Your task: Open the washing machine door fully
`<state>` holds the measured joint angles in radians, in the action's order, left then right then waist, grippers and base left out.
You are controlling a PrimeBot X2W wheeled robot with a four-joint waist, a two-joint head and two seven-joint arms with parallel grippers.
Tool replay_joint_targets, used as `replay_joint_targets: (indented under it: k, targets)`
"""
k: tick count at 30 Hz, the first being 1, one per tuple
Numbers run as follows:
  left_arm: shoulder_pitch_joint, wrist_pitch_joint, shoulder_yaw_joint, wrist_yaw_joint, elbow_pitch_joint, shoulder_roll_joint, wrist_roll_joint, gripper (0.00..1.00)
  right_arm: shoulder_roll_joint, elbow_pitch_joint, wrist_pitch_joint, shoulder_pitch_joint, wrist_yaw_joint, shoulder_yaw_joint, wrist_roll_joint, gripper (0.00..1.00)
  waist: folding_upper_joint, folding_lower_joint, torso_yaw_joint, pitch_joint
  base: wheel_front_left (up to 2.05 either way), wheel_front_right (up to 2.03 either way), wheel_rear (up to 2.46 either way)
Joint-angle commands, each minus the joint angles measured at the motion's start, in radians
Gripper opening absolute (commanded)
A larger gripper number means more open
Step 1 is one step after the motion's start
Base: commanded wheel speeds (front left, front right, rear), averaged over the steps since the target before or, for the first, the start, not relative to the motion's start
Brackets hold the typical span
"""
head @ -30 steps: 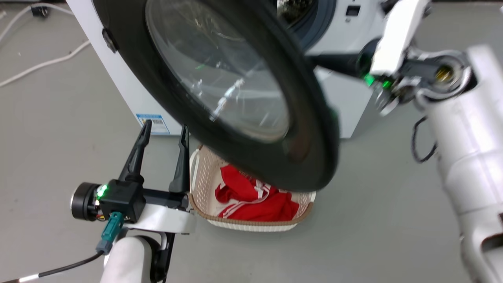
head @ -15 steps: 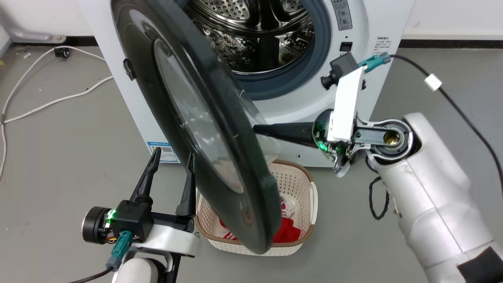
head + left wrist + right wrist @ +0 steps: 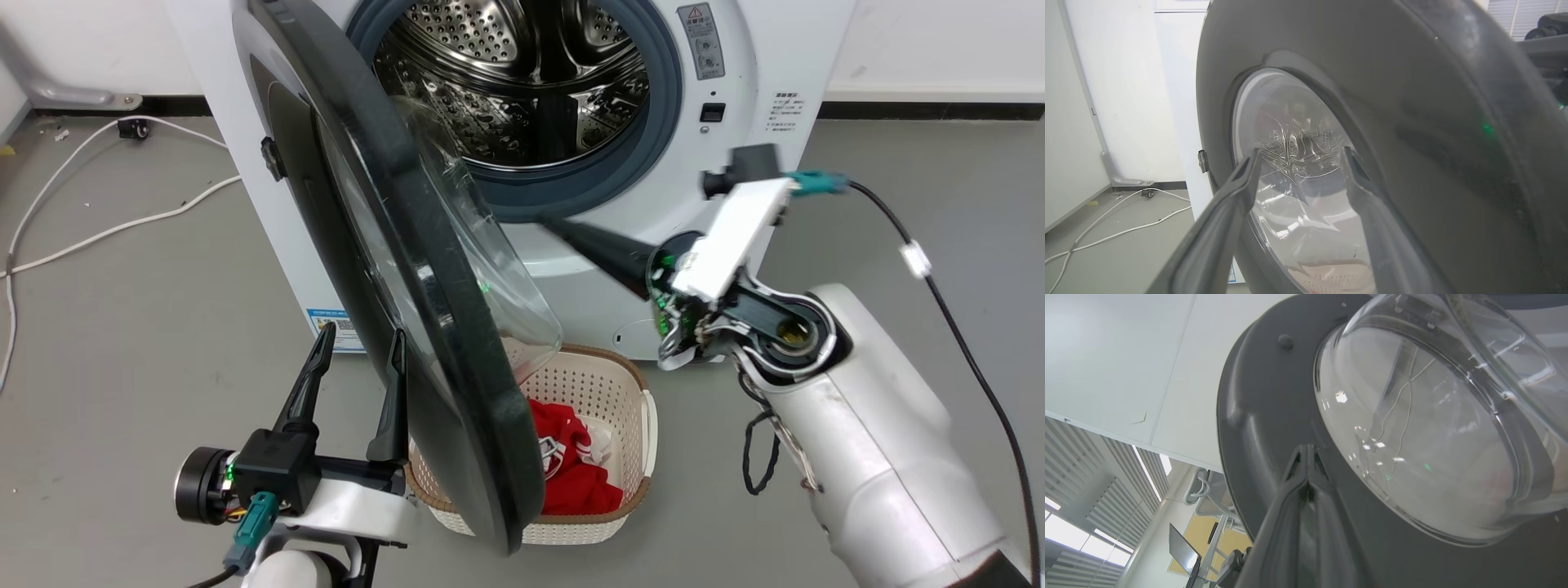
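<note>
The white washing machine (image 3: 739, 57) stands with its steel drum (image 3: 531, 73) exposed. The glossy black washing machine door (image 3: 465, 408) hangs swung out on its left hinge, nearly edge-on to the head view, its glass bowl (image 3: 506, 278) facing the drum. My right gripper (image 3: 555, 222) reaches in behind the door. In the right wrist view the right gripper (image 3: 1306, 451) is shut, its tips clear of the door's inner black rim (image 3: 1257, 416) beside the glass bowl (image 3: 1412, 428). My left gripper (image 3: 357, 367) is open and holds nothing. It stands just outside the door's outer face (image 3: 1412, 102), as the left gripper (image 3: 1301, 154) shows in its wrist view.
A cream laundry basket (image 3: 645, 408) with red clothes (image 3: 571, 474) sits on the floor under the door's lower edge. White cables (image 3: 122, 220) run across the grey floor at the left. A blue label (image 3: 326, 320) is low on the machine's front.
The head camera has shifted. The door has swung further out, from showing its face to nearly edge-on, with the right gripper behind it. The left gripper has kept its pose.
</note>
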<state>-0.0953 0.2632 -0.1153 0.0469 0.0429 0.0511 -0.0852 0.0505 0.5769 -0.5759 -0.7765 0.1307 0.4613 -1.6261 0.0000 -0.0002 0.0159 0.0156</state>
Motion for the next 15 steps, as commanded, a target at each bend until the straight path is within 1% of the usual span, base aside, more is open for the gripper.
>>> replay_joint_targets:
  k: [1, 2, 3, 4, 7, 12, 15]
  targets:
    - [0.015, 0.002, 0.004, -0.004, -0.002, -0.001, -0.005, 1.00, 0.000, -0.008, 0.064, 0.036, 0.000, -0.033, -0.003, 0.00, 0.0000, 0.0002, -0.002, -0.005, 0.00, 0.00, 0.00]
    - [0.017, 0.002, 0.006, -0.007, -0.003, -0.001, -0.006, 1.00, 0.005, -0.020, 0.121, 0.048, 0.000, -0.058, 0.008, 0.00, 0.0000, 0.0002, -0.004, -0.007, 0.00, 0.00, 0.00]
    - [0.022, 0.002, 0.009, -0.008, -0.004, -0.001, -0.006, 1.00, 0.008, -0.035, 0.171, 0.067, 0.000, -0.085, 0.006, 0.13, 0.0000, 0.0002, -0.006, -0.010, 0.00, 0.00, 0.00]
    - [0.033, 0.002, 0.015, -0.011, -0.006, -0.001, -0.004, 1.00, 0.026, -0.097, 0.310, 0.142, 0.000, -0.159, 0.015, 1.00, 0.0000, 0.0002, -0.011, -0.015, 0.00, 0.00, 0.00]
    - [0.042, 0.002, 0.020, -0.013, -0.006, -0.001, -0.006, 1.00, 0.044, -0.169, 0.428, 0.248, 0.000, -0.211, 0.036, 1.00, 0.0000, 0.0002, -0.013, -0.022, 0.00, 0.00, 0.00]
    - [0.061, 0.002, 0.030, -0.011, -0.002, -0.001, -0.001, 1.00, 0.069, -0.276, 0.586, 0.432, 0.000, -0.286, 0.071, 1.00, 0.0000, 0.0002, -0.014, -0.036, 0.00, 0.00, 0.00]
    - [0.074, 0.002, 0.037, -0.010, 0.000, -0.001, 0.003, 1.00, 0.085, -0.326, 0.682, 0.537, 0.000, -0.313, 0.130, 1.00, 0.0000, 0.0002, -0.016, -0.042, 0.00, 0.00, 0.00]
